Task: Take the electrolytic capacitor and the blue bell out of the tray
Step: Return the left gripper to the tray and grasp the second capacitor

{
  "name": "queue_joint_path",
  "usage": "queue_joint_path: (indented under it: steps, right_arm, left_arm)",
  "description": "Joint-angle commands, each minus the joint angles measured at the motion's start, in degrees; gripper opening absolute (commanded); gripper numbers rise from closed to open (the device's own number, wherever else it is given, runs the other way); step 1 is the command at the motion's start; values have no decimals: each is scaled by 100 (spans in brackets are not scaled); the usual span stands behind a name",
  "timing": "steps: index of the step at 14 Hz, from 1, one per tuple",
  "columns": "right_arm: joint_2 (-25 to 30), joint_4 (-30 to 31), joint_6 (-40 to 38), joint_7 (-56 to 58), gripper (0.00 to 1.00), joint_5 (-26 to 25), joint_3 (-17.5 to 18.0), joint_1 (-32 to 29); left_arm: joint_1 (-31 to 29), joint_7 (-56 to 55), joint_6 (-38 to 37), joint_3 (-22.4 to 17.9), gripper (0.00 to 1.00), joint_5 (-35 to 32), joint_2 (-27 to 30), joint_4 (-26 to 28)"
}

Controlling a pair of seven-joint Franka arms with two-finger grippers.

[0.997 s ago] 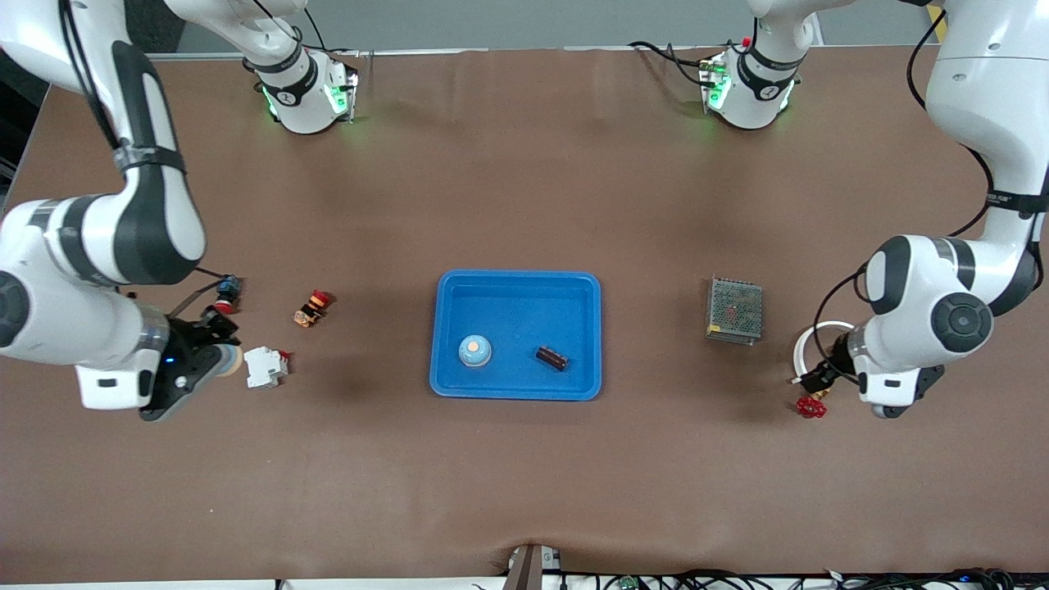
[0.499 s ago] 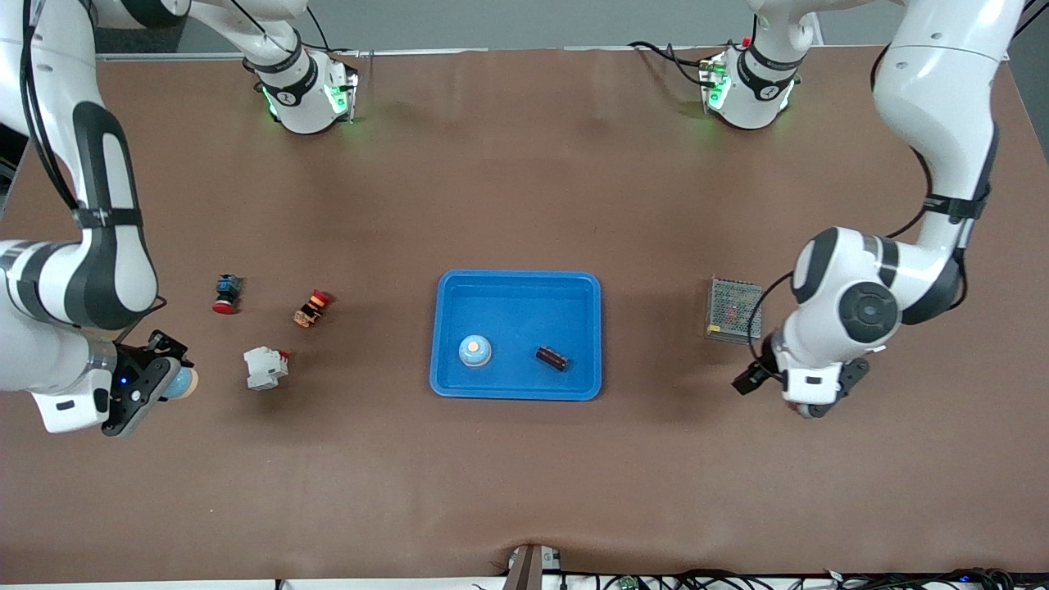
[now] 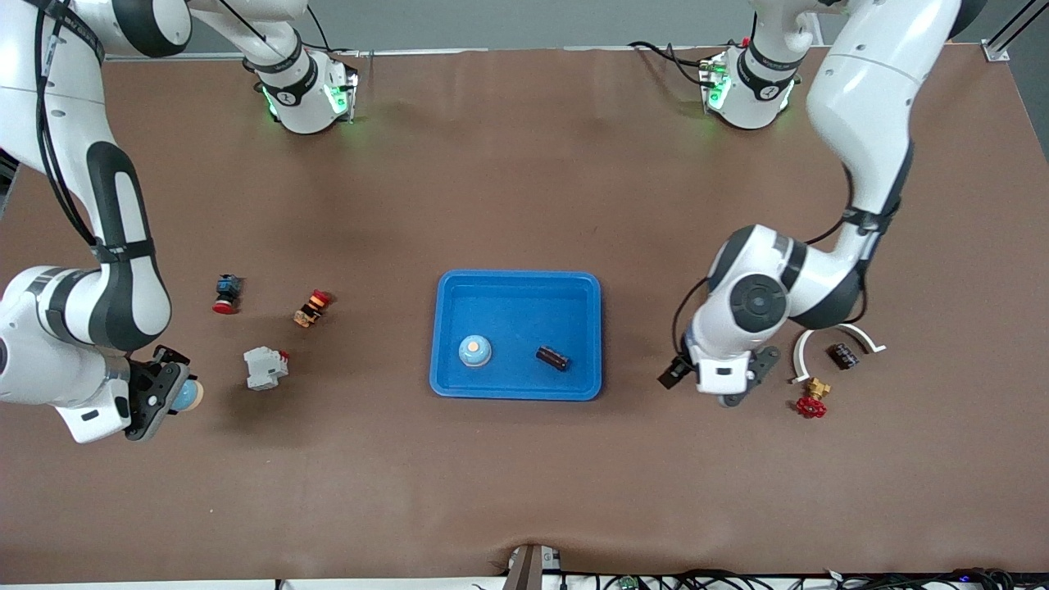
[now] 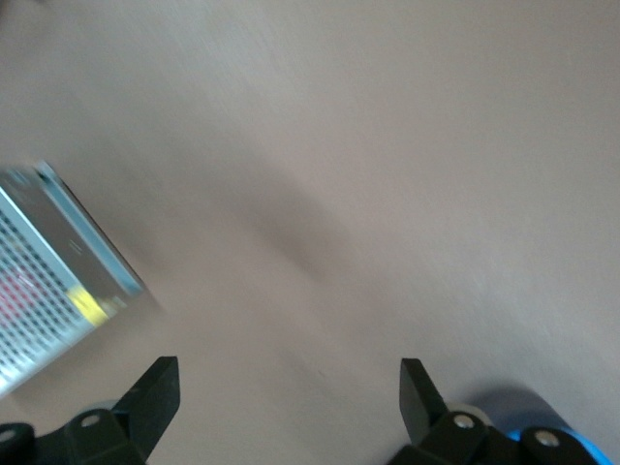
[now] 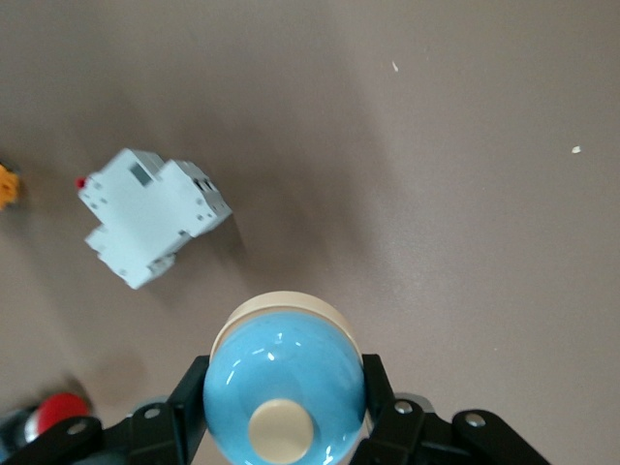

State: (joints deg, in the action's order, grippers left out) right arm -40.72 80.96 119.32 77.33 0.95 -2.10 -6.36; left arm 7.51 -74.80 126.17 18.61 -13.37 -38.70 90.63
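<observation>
While right gripper [image 5: 284, 412], at tray's [image 3: 516, 280] nine o'clock, clenches one blue bell [image 5: 281, 354] to drop outside, second bell [image 3: 474, 351] and capacitor [image 3: 551, 358] lie in tray's six-o'clock half, left gripper [image 4: 289, 383] released at three o'clock, likely approaching.

— What covers the bench [image 3: 524, 475]?
— A brown mat. The blue tray [image 3: 447, 385] lies mid-bench.
— And toward the right arm's end?
— A white breaker [image 3: 265, 368], an orange-and-red switch [image 3: 312, 307], and a blue-and-red push button [image 3: 225, 293].
— The left arm's end?
— A red valve [image 3: 811, 404], a white curved clip [image 3: 828, 340], a small dark block [image 3: 842, 356], and a grey mesh box [image 4: 48, 291].
</observation>
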Motion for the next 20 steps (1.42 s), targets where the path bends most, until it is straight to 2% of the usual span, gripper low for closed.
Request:
queue_joint_path:
  steps: [1,3,6,8,11,15,19,20]
  right_arm:
    - [-199,-2,135,256,40,10,113,-172]
    - [-287,7,196,352,40,10,113,-172]
    - [-445,94,433,406,40,19,122,-207]
    - [-533,112,565,406,40,19,122,-208]
    - [-726,121,610,406,40,54,139,-234]
    - [-849,121,741,406,40,186,139,-252]
    - [-867,121,785,406,41,291,139,-252]
    - [-867,121,785,397,49,309,139,-251]
  left_arm:
    - [347,-525,-5,-33,100,10,-401,-571]
    - [698,-921,170,-50,100,1,-542,-739]
    - [1059,-1396,810,-77,91,19,-744,-801]
    - [1331,-1747,1005,-86,87,10,-981,-1072]
    - [1551,-1994,1032,-94,79,19,-1210,-1267]
    - [1675,-2162,1470,-129,76,1,-1386,-1267]
    - [1754,-2171,1788,-191,61,10,-1535,-1258]
    - [1754,-2171,1788,-191,54,10,-1553,-1258]
